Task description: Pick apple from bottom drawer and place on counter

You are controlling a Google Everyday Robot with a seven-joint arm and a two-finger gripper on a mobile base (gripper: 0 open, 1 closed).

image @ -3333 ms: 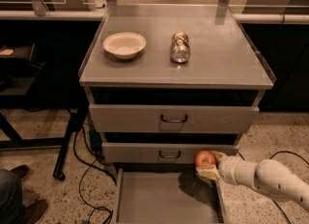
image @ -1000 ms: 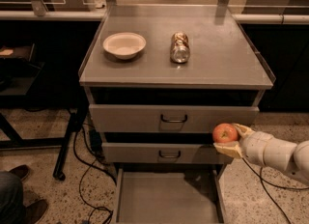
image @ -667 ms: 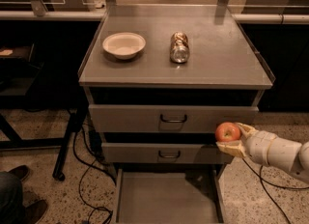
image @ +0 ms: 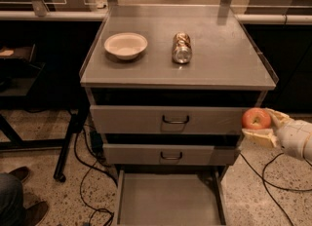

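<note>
The small red-orange apple (image: 256, 118) is held in my gripper (image: 263, 125), whose pale fingers (image: 258, 138) close around it. The gripper is at the right of the cabinet, level with the upper drawer front and below the counter's front right corner. The bottom drawer (image: 168, 203) is pulled out at floor level, its flat grey floor bare. The counter (image: 219, 59) is the grey metal top above.
On the counter stand a white bowl (image: 126, 45) at the left and a shiny can (image: 182, 47) in the middle. Two closed drawer fronts with dark handles (image: 175, 120) face me. Cables lie on the floor. A person's shoe (image: 19, 174) is at lower left.
My gripper has lifted the apple from just above the bottom drawer's right side up to the level of the upper drawer front, and moved a little to the right.
</note>
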